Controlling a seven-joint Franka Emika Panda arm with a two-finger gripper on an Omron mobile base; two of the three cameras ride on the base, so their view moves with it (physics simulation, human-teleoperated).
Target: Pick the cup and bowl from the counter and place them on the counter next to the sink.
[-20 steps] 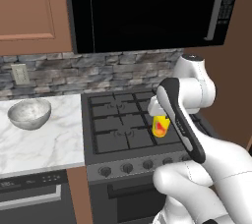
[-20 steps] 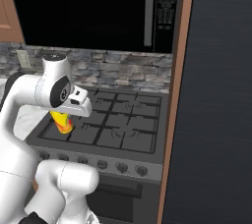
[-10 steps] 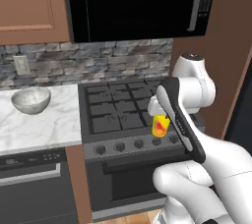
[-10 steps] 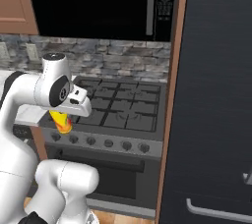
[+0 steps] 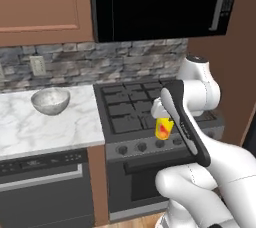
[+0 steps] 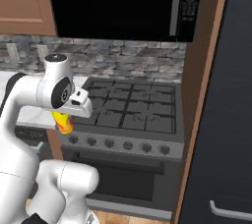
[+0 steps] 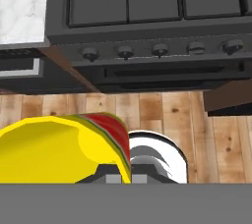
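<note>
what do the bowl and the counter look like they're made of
The bowl: probably metal, going by its mottled silver-grey, shiny look. The counter: polished marble or a look-alike, white with grey veins.

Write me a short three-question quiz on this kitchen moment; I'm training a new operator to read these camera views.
1. True or false: the cup is held in the pincer, off the counter.
2. Where is the bowl? A) on the stove B) on the counter left of the stove C) in the pincer
3. Fill in: the stove's front edge carries a row of ____.

Key: 1 true; 2 B; 3 knobs.
</note>
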